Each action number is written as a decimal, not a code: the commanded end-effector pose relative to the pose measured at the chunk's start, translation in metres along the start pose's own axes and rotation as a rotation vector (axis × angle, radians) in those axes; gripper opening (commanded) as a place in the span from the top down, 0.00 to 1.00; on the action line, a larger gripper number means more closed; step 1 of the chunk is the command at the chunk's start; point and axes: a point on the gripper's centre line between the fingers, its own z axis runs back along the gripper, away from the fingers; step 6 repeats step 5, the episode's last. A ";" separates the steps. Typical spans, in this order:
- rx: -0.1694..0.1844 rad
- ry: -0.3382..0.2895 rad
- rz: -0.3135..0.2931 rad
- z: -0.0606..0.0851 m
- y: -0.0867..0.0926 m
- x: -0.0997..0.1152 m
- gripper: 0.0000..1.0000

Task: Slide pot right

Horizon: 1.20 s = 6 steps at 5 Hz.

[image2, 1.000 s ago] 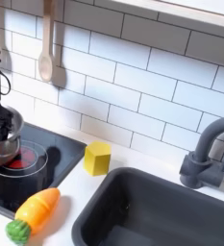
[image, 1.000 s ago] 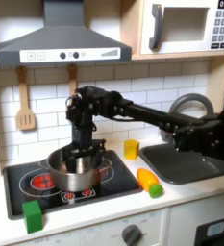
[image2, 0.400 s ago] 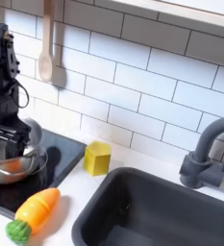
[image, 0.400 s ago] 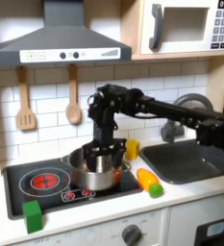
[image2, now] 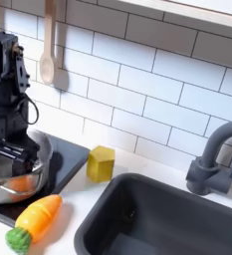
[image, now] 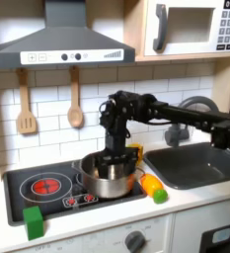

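The pot (image: 111,178) has slid from the stove's red ring to the stove's edge nearest the toy carrot (image: 152,187). The gripper (image: 114,158) is wide open, so push slowly and stop before the carrot.

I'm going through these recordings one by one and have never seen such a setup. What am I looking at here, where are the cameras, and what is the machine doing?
This is a toy kitchen with one black robot arm. Both pictures come from cameras off the arm: the first exterior view faces the counter from the front, the second exterior view looks closer in, along the counter towards the sink.

The arm reaches down so its gripper sits at the shiny steel pot on the black stovetop. Its fingers are wide open, not pinching the rim.

Also on the counter: a green block at the front, a yellow block by the wall, and a toy carrot beside the pot. A grey sink with a faucet lies further along.
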 end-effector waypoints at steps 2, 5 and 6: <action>-0.001 -0.081 -0.030 0.026 -0.006 -0.003 0.00; -0.041 -0.139 -0.062 0.063 -0.020 -0.007 0.00; -0.041 -0.139 -0.062 0.063 -0.020 -0.007 0.00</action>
